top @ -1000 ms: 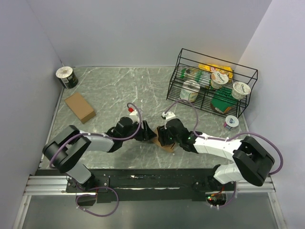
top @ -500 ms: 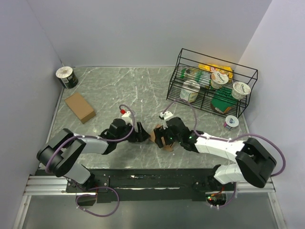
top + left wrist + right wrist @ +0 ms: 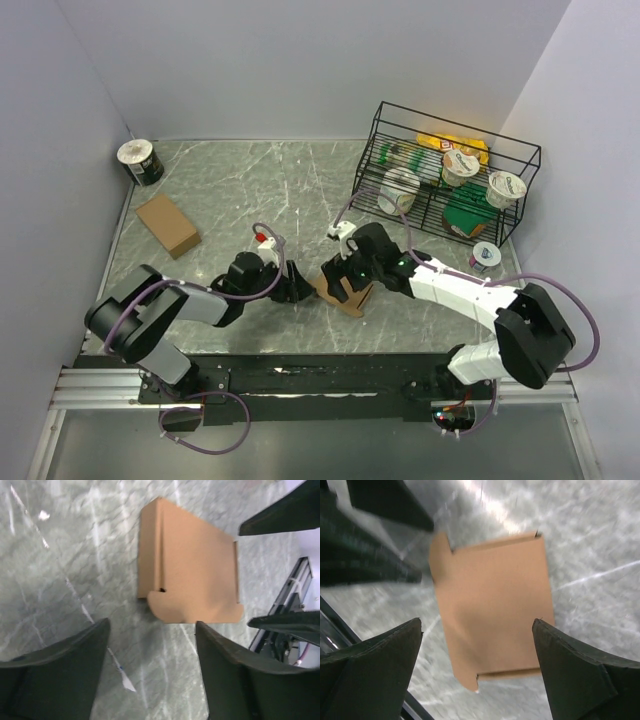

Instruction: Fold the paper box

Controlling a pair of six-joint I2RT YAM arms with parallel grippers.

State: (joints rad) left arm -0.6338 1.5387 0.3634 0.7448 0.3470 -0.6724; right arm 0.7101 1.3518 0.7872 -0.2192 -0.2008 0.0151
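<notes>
**Supervisor:** Position and condition of the paper box?

**Inspector:** The paper box [image 3: 340,292] lies flat on the desk [image 3: 230,180] as a folded brown cardboard piece. One long side carries a crease. A rounded tab [image 3: 167,605] projects at one corner, with a small notch beside it.

**Supervisor:** The end effectors?

**Inspector:** The right end effector [image 3: 476,622] is directly over the paper box, jaws spread wide. In its wrist view the cardboard fills the gap between the two fingers. That view is blurred, so I cannot tell whether either finger touches the cardboard. The left end effector [image 3: 296,285] sits just beside the paper box on its left, low to the desk, jaws also apart. Its fingertips stop short of the tab edge and bare desk shows between them. Neither end effector grips anything.

**Supervisor:** Other items, outward from the paper box?

**Inspector:** A small lidded cup [image 3: 485,256] stands on the desk well to the right of the paper box. A black wire rack [image 3: 520,150] holding cups and packets stands behind and to the right of it. A second, fully formed cardboard box [image 3: 168,225] lies well to the left and somewhat behind. A dark can [image 3: 140,162] stands farthest from the paper box, in the back left corner.
</notes>
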